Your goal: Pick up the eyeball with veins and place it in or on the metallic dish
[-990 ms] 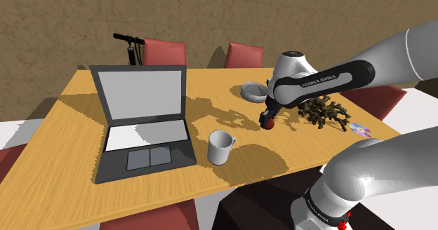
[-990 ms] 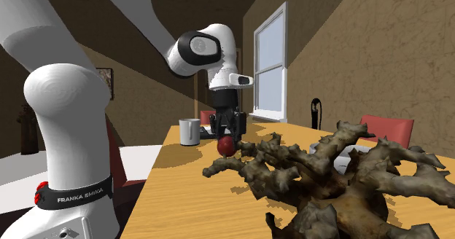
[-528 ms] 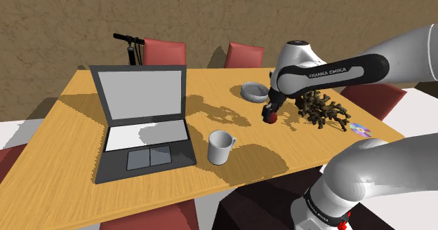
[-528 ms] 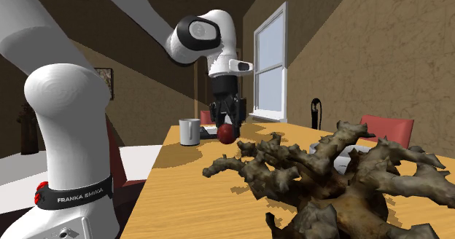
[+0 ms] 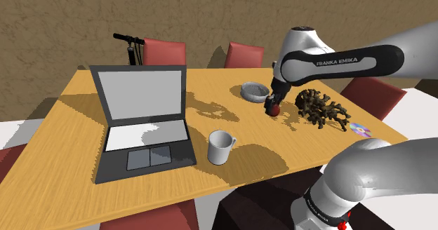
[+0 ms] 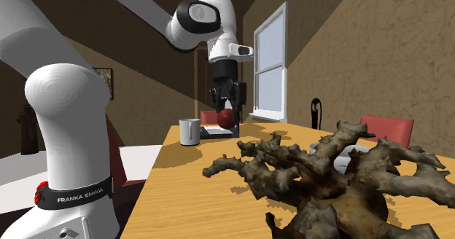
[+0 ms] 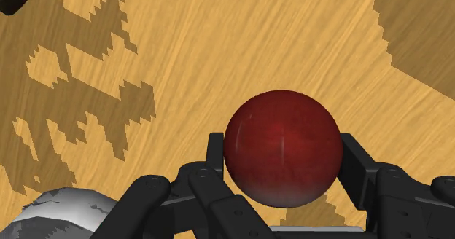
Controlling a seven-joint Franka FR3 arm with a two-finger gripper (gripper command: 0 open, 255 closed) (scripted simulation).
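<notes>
Wrist view shows your gripper (image 7: 284,152) pinching the dark red eyeball (image 7: 283,139) between both fingers, clear of the wooden tabletop (image 7: 182,48); grasp and lift look done. From the shoulder view it hangs just beside the grey dish (image 5: 253,91) near the tabletop's far edge, probably not yet over it; the short carry and release are left to you.

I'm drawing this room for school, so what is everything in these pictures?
table: one, wooden, middle.
laptop: one, dark grey, open on the table.
mug: one, white, beside the laptop.
dish: one, grey, table's far side.
ball: one, dark red, held above the table.
root: one, brown, near the ball.
disc: one, shiny, by the root.
chairs: several, red, around the table.
window: one, pale, side wall.
arm: one, white, reaching over the table.
fingers: two, black, shut on the ball.
</notes>
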